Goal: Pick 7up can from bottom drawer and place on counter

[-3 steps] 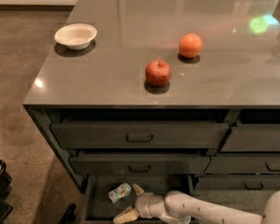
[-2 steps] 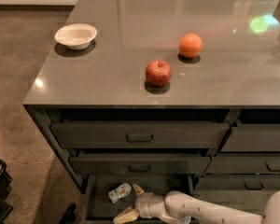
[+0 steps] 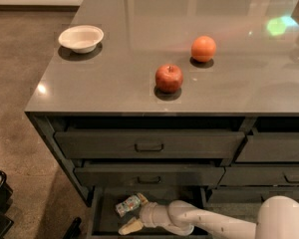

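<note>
Change: the arm has visibly moved in the last second, the gripper going lower and sideways; the can keeps its place.
Gripper: the tan two-finger gripper (image 3: 136, 214) on the white arm (image 3: 204, 220) is low inside the drawer, its fingers (image 3: 131, 226) spread apart and holding nothing.
Can: the small silvery-white 7up can with green marking (image 3: 128, 204) lies on its side in the wide dark grey bottom drawer (image 3: 105, 218), just left of the gripper, beside its far finger.
Counter: the glossy grey counter (image 3: 114, 59) carries a white bowl (image 3: 81, 38) far left, a red apple (image 3: 169, 78) and an orange (image 3: 203, 49).
</note>
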You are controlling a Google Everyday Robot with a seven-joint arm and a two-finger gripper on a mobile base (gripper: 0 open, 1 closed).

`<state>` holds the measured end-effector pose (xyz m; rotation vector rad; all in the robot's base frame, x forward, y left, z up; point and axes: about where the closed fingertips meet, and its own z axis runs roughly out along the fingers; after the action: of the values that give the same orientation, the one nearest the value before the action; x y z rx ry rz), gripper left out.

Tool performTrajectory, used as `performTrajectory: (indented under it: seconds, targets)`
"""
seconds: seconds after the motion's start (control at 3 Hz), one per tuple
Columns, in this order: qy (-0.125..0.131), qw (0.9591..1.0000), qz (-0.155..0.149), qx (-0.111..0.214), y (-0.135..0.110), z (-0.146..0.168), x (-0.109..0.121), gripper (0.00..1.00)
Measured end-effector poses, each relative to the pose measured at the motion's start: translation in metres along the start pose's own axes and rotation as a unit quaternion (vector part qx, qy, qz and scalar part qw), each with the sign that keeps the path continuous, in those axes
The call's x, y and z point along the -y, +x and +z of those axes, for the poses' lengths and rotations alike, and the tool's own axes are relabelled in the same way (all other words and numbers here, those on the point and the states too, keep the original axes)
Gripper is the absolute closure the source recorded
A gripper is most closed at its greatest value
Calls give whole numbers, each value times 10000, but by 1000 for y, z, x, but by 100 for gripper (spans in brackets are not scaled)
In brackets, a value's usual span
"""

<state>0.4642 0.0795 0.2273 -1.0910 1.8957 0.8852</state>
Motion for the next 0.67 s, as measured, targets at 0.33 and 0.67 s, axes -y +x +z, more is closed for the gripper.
performTrajectory:
  seconds: [0.33, 0.67]
  targets:
    - [148, 9997, -121, -154, 14, 20, 21, 0]
    - [161, 9997, -131, -155, 13, 21, 24, 0]
